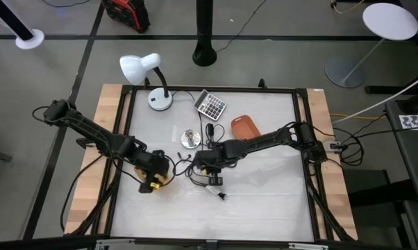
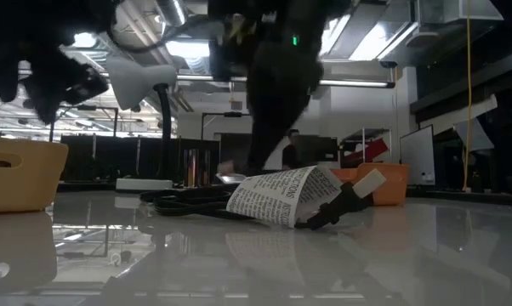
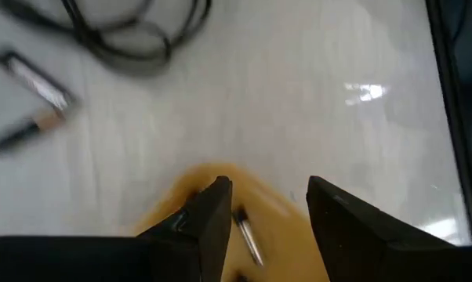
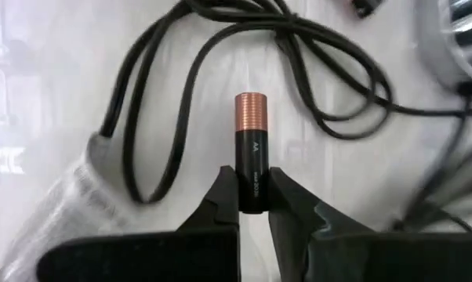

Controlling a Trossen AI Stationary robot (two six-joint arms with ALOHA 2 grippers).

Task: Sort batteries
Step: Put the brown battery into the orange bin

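Firmly, right tool (image 4: 253, 205) grips a battery (image 4: 252, 149).

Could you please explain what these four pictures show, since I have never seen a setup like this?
Two dark robot arms work at a white table. One picture looks straight down from above, one looks level across the tabletop, and two come from cameras on the arms' wrists. The right gripper, near the table's middle, pinches a black, copper-topped battery over tangled black cables. The left gripper hovers open above a yellow bowl with another battery below it. A lamp, calculator and orange tray also sit there.
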